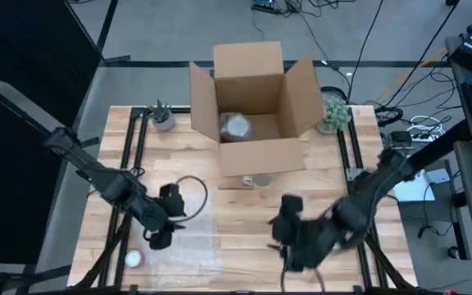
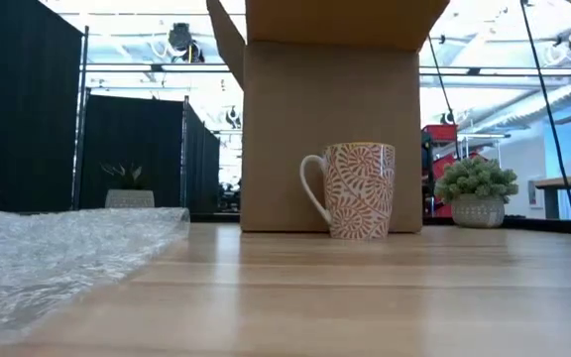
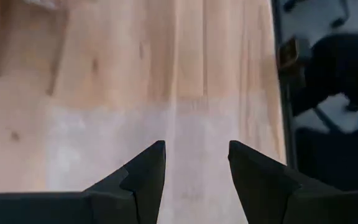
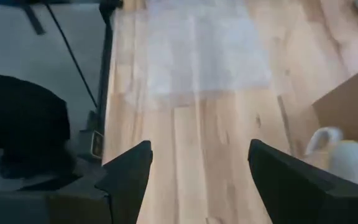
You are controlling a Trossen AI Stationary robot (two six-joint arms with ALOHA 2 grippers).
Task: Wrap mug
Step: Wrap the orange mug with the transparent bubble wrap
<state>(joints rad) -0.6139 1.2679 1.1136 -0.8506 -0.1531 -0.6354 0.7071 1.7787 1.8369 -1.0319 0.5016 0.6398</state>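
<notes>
Left gripper (image 1: 159, 238) low over the near-left part of the table (image 1: 244, 213), fingers (image 3: 143, 174) apart with nothing between them; directly beneath and ahead of it, the sheet of bubble wrap (image 3: 166, 149), flat on the wood, its edges faint and hard to trace from above. Beside that gripper, toward the table's near edge, a small white round object (image 1: 133, 259), too small to identify.

Right gripper (image 1: 289, 246) over the near-right part of the table, fingers (image 4: 129, 171) spread wide, holding nothing. Ahead of it and off to one side, the mug (image 2: 353, 189), upright, handle turned away from the cardboard box (image 1: 252, 106) standing just behind it; cut off at the picture edge in the right wrist view and mostly hidden under the box flap from above. Well apart from both grippers. Inside the open box, a pale bundle (image 1: 236, 125), contents unclear.

Two small potted plants (image 1: 162, 115) at the far corners, either side of the box.
</notes>
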